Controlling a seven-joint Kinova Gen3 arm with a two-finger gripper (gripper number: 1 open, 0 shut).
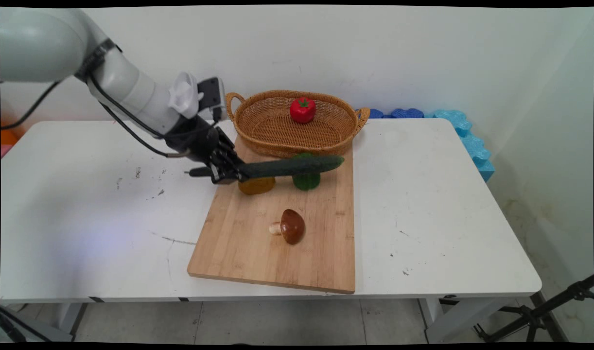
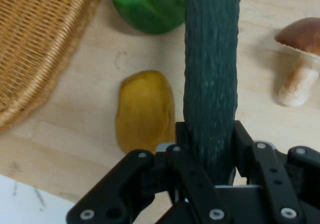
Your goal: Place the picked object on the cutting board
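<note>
Main view: tool (image 1: 227, 173) pinches cucumber (image 1: 292, 166) over cutting board (image 1: 258, 253) on white table (image 1: 447, 204).

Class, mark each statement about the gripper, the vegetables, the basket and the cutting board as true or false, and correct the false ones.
1. The gripper holds a dark green cucumber. True.
2. The red pepper lies on the cutting board. False: it sits in the wicker basket.
3. The mushroom lies on the cutting board. True.
4. The basket stands on the board's near edge. False: it stands at the far end.
5. A yellow vegetable lies on the board beneath the cucumber. True.
</note>
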